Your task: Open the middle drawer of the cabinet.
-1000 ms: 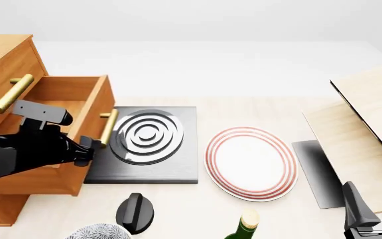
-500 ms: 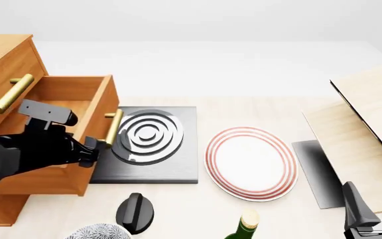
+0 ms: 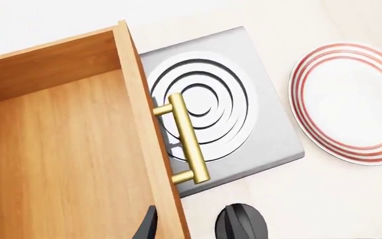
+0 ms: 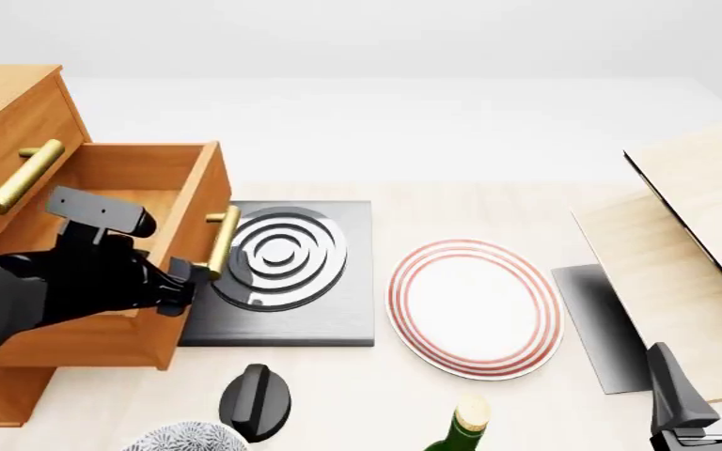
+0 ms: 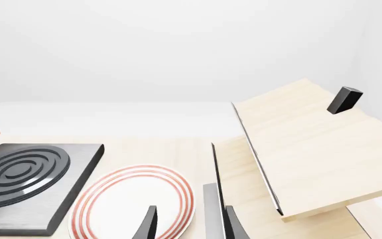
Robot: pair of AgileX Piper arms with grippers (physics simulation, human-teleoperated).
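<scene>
My left gripper (image 4: 176, 279) seems clamped on the orange-brown wooden middle drawer (image 4: 148, 193) front by its brass bar handle (image 4: 221, 241), drawing it out; grip partly hidden.

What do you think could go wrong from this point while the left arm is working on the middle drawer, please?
1. The middle drawer is already far out, its front and brass handle overhanging the black burner plate; pulled further, it could leave the cabinet.
2. The left claw sits against the drawer front beside the handle; it may slip.
3. A black knob lies close below.
</scene>
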